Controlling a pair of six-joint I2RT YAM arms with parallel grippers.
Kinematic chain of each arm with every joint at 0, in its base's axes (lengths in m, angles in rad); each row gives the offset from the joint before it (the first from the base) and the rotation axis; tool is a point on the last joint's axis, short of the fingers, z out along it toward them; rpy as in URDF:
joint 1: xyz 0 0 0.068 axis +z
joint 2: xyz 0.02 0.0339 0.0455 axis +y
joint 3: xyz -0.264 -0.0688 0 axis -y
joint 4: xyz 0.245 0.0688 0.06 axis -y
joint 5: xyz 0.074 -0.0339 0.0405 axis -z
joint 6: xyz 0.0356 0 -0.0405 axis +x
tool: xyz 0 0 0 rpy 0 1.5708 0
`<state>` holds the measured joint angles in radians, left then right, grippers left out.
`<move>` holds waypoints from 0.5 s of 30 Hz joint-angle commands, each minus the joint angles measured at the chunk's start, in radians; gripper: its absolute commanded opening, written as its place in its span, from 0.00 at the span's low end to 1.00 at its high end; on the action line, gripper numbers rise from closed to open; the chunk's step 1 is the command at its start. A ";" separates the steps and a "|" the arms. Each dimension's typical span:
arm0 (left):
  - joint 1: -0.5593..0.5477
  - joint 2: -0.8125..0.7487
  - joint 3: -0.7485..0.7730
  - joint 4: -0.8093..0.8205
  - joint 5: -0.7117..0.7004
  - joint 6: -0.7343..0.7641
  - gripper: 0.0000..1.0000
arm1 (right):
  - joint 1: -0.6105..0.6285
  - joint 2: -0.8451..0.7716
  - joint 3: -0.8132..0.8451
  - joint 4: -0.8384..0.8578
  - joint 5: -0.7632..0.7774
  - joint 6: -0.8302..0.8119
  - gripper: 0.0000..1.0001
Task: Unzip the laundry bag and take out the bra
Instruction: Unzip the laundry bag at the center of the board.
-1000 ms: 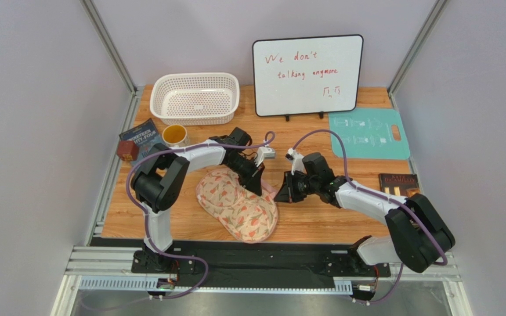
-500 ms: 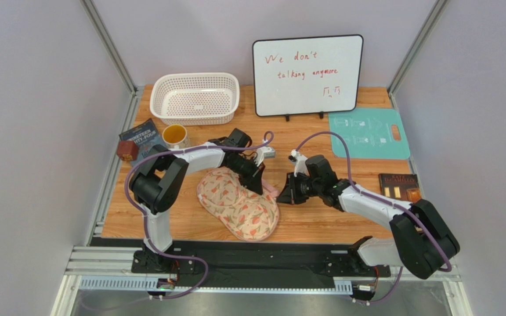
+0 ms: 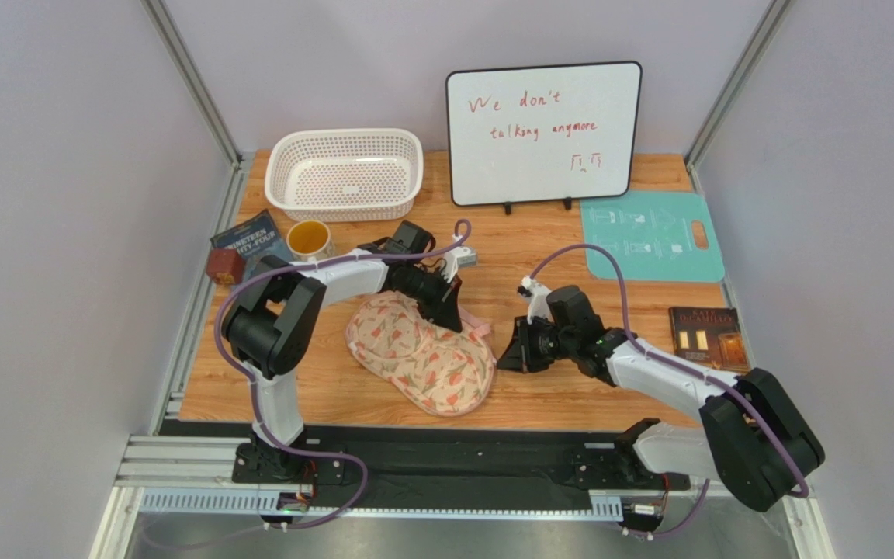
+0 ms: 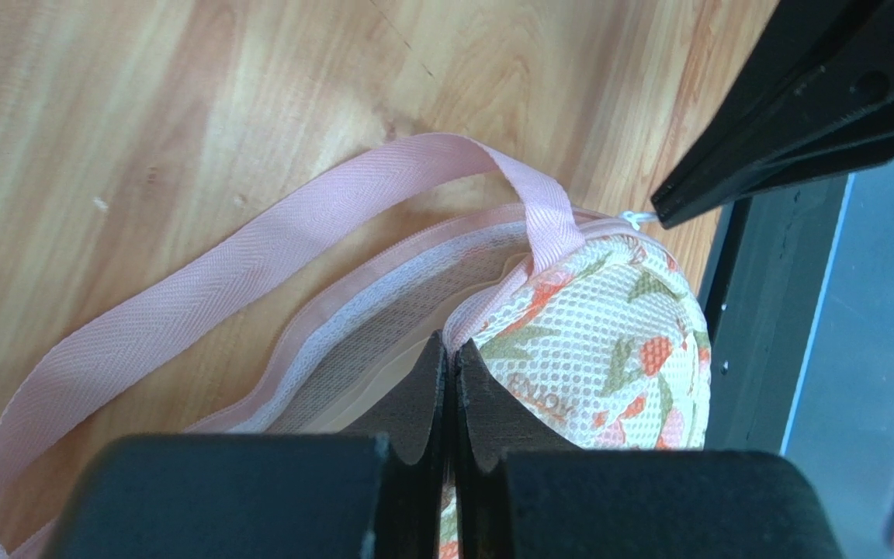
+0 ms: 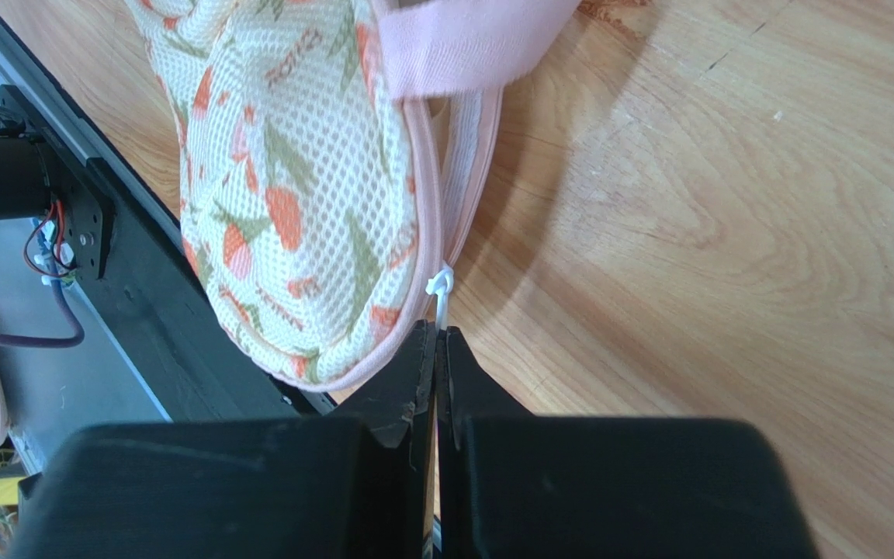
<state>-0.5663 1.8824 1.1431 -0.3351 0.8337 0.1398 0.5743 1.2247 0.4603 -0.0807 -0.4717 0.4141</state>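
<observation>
Wooden table (image 3: pixel 638 303): left gripper (image 4: pixel 449 361) clamps the laundry bag (image 3: pixel 423 355), right gripper (image 5: pixel 434 344) pinches its zipper pull (image 5: pixel 444 291) (mid-unzip); next, a steady draw along the seam.

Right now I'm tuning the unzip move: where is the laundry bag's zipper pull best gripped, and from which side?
Probably its free end, from outside the laundry bag's edge: the white zipper pull juts out from the pink trim, clear of the mesh. The right gripper is shut on it so; the left gripper pinches the rim by the strap.
</observation>
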 commanded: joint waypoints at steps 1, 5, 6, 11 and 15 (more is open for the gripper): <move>0.026 -0.037 0.017 0.093 -0.045 -0.057 0.00 | -0.002 -0.048 -0.006 -0.040 0.002 0.008 0.00; 0.028 -0.022 0.050 0.096 -0.126 -0.089 0.00 | -0.002 -0.071 -0.003 -0.062 0.010 0.020 0.00; 0.028 -0.020 0.055 0.100 -0.139 -0.109 0.00 | 0.001 -0.077 -0.002 -0.065 0.010 0.023 0.00; 0.028 -0.005 0.067 0.139 -0.220 -0.180 0.00 | 0.001 -0.076 0.006 -0.070 0.015 0.026 0.00; 0.028 0.009 0.081 0.162 -0.260 -0.241 0.00 | 0.004 -0.073 0.008 -0.071 0.018 0.031 0.00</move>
<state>-0.5480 1.8828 1.1736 -0.2478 0.6598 -0.0235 0.5743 1.1652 0.4580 -0.1291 -0.4515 0.4290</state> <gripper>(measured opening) 0.008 0.004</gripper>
